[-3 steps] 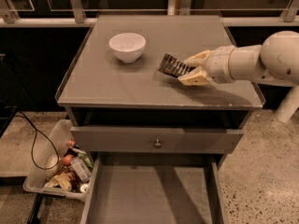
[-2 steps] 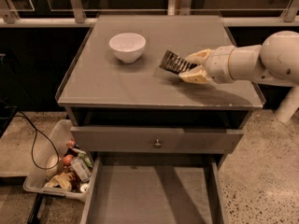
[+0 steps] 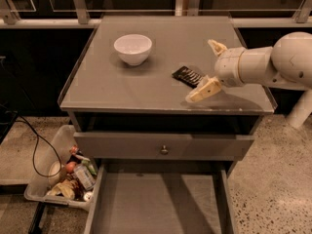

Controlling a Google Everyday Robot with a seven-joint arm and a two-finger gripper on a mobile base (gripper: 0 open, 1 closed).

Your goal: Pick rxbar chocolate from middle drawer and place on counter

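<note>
The rxbar chocolate [image 3: 187, 75], a small flat black bar with white lettering, lies on the counter [image 3: 117, 89], right of centre. My gripper [image 3: 208, 68] is open just to the right of the bar, one finger [image 3: 204, 90] near the counter's front and the other [image 3: 216, 47] further back; neither touches the bar. The middle drawer [image 3: 161, 201] is pulled out below, and its grey floor is bare.
A white bowl [image 3: 132, 48] stands on the counter's back left. A drawer front with a round knob [image 3: 164, 150] sits above the open drawer. A clear plastic bin [image 3: 63, 177] of packets and bottles and a black cable [image 3: 34, 152] lie on the floor at left.
My gripper held the bar tilted over the counter; now the fingers have spread, and the bar lies flat on the counter, free of them.
</note>
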